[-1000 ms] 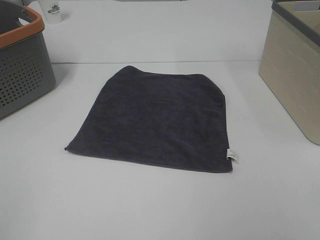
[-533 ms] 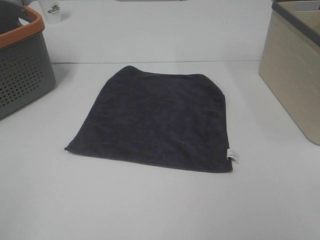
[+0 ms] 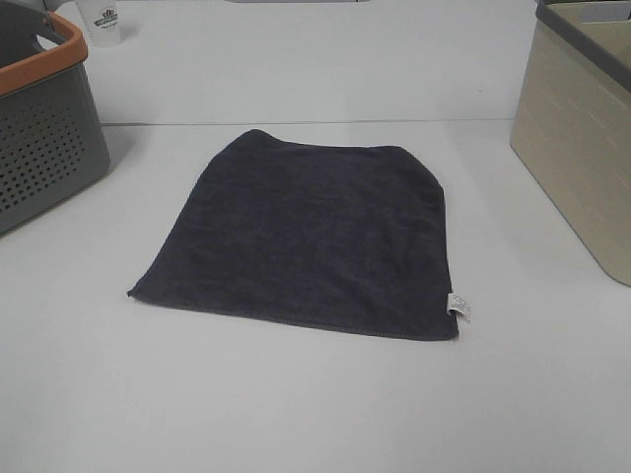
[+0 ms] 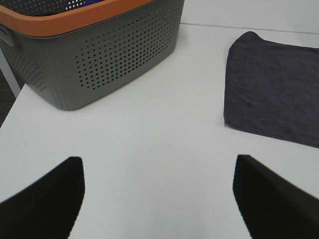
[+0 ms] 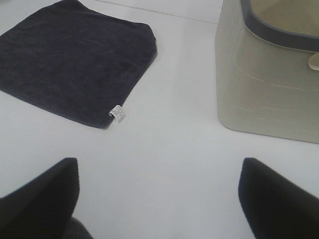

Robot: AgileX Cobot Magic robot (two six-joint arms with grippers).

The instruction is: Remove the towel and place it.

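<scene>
The dark charcoal-navy towel lies flat in the middle of the white table, with its small white tag at the near right corner. It also shows in the left wrist view and in the right wrist view. My left gripper is open and empty above bare table, between the grey basket and the towel's left edge. My right gripper is open and empty above bare table, near the towel's tagged corner. Neither gripper shows in the exterior high view.
A grey perforated basket with an orange rim stands at the left, also in the left wrist view. A beige bin with a dark rim stands at the right, also in the right wrist view. A white cup stands at the back left.
</scene>
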